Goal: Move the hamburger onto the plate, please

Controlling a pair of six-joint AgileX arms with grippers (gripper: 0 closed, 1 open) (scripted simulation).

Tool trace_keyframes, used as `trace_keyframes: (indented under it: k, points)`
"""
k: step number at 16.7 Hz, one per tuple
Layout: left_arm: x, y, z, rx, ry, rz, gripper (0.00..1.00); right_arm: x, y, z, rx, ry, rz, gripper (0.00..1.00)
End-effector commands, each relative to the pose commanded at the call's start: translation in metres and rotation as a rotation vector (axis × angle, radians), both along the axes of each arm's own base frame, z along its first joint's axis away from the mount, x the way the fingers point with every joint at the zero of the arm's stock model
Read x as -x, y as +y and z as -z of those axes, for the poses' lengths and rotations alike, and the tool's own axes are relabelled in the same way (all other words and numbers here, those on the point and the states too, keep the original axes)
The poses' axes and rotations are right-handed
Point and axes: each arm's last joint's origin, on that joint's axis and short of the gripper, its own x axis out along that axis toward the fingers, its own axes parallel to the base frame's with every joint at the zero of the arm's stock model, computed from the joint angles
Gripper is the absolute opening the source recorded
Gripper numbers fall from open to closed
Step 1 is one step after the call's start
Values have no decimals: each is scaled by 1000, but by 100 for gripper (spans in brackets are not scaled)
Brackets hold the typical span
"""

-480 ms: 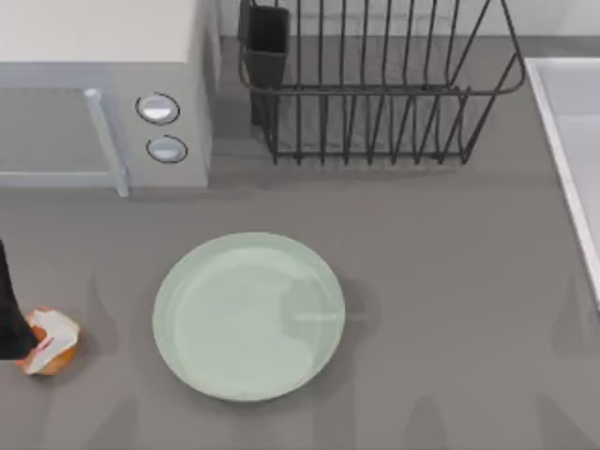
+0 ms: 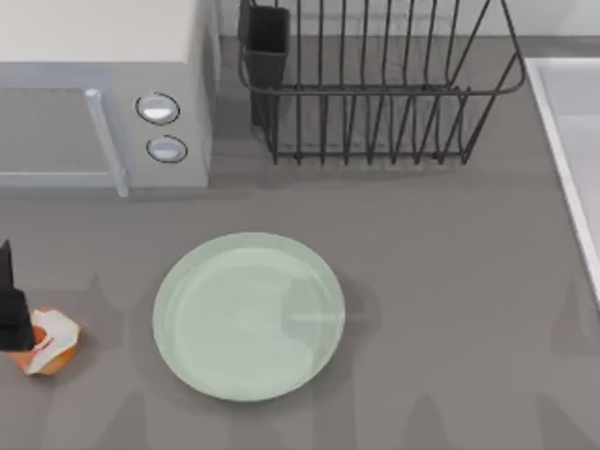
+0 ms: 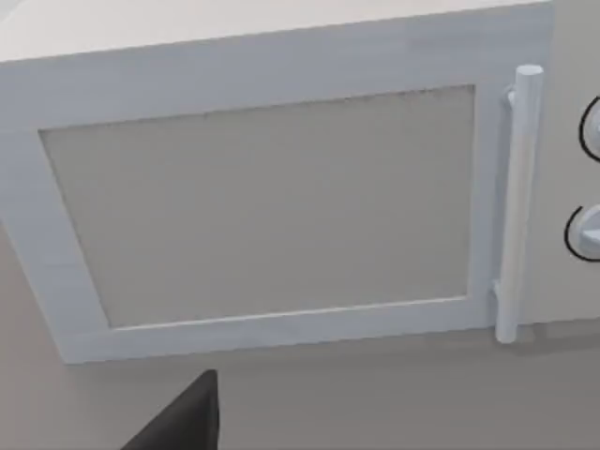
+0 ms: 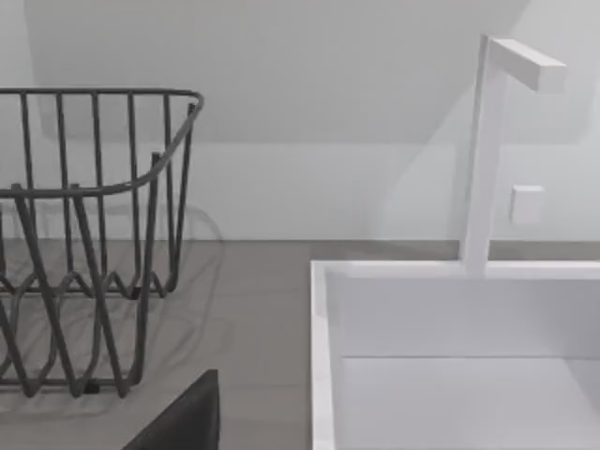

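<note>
The left claw (image 2: 13, 317), grip state undeterminable, had drawn back slightly near the small orange-tan hamburger (image 2: 52, 342), left of the pale mint-green round plate (image 2: 248, 316); transfer not begun.

The left gripper (image 2: 13, 314) at the left edge of the table has changed a little. Half a second ago its dark shape reached down to the hamburger's lower left side. Now it looks shorter and blockier, and its lower end sits right at the hamburger's top left side, still above it.
</note>
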Motion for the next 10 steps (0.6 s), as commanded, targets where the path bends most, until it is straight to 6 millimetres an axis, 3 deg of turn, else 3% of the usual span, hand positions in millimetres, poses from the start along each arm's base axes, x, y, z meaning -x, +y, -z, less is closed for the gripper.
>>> trace_keyframes:
  k: [4,10]
  points:
    - [-29,-2,-18,-140,342,64,100,0,0,0,0,0,0,100]
    - [-96,-8,-12,-332,911,274,100,0,0,0,0,0,0,100]
